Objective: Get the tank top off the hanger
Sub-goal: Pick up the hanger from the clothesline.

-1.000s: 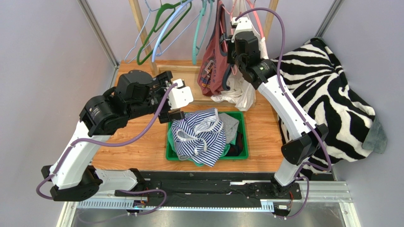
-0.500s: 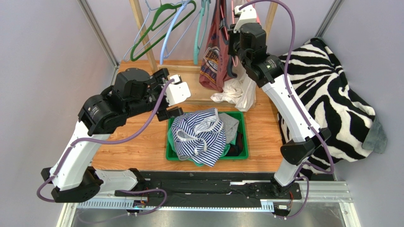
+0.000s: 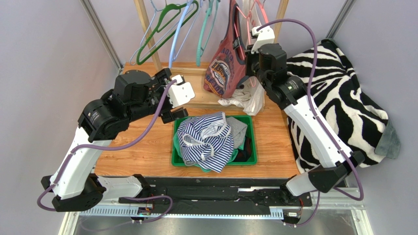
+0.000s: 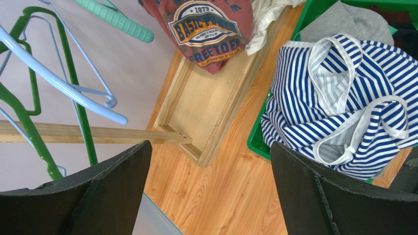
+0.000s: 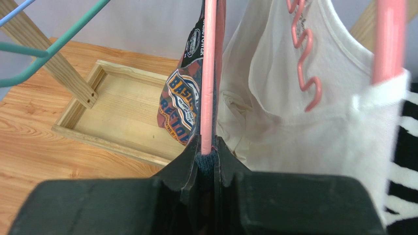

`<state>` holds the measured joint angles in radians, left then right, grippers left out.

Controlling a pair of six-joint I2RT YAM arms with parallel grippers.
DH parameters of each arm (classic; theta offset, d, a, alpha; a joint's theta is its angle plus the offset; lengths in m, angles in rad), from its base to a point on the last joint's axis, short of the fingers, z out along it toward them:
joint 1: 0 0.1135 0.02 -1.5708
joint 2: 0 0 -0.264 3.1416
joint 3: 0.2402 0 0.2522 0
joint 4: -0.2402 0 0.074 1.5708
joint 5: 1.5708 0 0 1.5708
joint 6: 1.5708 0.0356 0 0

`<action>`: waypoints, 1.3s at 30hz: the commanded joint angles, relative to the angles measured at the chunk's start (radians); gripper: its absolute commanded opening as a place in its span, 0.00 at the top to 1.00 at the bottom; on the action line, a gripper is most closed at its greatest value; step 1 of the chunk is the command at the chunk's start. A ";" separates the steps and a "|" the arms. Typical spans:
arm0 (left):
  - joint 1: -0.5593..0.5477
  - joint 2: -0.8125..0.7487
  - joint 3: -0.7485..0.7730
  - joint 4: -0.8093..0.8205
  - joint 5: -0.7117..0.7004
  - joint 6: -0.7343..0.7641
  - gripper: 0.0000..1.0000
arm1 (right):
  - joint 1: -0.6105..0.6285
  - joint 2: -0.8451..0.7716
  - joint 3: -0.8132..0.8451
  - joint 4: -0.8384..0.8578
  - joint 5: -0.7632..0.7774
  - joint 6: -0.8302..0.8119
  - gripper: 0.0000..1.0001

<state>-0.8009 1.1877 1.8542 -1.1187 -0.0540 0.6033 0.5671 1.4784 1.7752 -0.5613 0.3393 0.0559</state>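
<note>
Now my right claw (image 5: 208,152) pinches the hanger (image 5: 209,73); the tank top (image 5: 179,105) hangs straight down just to its left, while my left claw (image 4: 211,196) gapes wide, farther off.

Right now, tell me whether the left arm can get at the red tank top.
Probably yes: the open left pincer faces the red tank top with nothing between; the right pincer clamps the pink hanger.
</note>
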 commanded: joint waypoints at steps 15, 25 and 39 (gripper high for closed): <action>0.029 -0.034 -0.004 0.080 -0.030 -0.048 0.01 | 0.002 -0.326 0.042 -0.092 -0.126 0.030 1.00; 0.037 -0.036 0.011 0.069 -0.020 -0.060 0.01 | 0.002 -0.241 0.481 -0.219 -0.258 0.030 1.00; 0.051 -0.019 0.022 0.060 0.011 -0.077 0.01 | 0.001 -0.302 0.497 -0.075 -0.578 0.041 1.00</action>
<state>-0.7570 1.1706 1.8446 -1.0729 -0.0570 0.5526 0.5671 1.1934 2.2562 -0.8215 -0.1055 0.0837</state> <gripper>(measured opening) 0.991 0.105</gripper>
